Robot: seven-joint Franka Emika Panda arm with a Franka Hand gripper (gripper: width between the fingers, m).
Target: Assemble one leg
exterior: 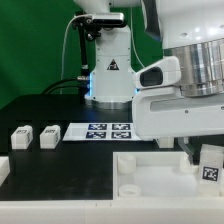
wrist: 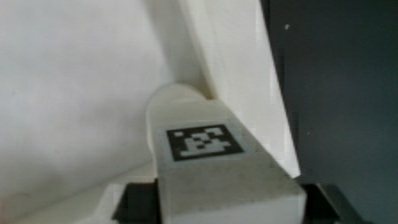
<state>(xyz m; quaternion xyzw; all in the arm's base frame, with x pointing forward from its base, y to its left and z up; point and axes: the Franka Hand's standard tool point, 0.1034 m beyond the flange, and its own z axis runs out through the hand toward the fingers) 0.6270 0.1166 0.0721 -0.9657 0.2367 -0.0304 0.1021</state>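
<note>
My gripper [exterior: 203, 158] is shut on a leg [exterior: 209, 166], a small white block with a black-and-white tag. It holds the leg at the right end of the large white tray-shaped piece [exterior: 150, 180] near the front. In the wrist view the leg [wrist: 205, 135] sits between the dark fingers [wrist: 139, 205] of the gripper [wrist: 222, 208]. Its far end is at the tray's raised wall [wrist: 222, 50], and I cannot tell whether they touch. Two more legs [exterior: 20, 137] [exterior: 48, 135] lie on the black table at the exterior view's left.
The marker board [exterior: 105, 131] lies flat behind the tray, in front of the robot's base [exterior: 108, 75]. Another white part [exterior: 3, 168] shows at the exterior view's far left edge. Black table [wrist: 338, 90] shows beside the tray.
</note>
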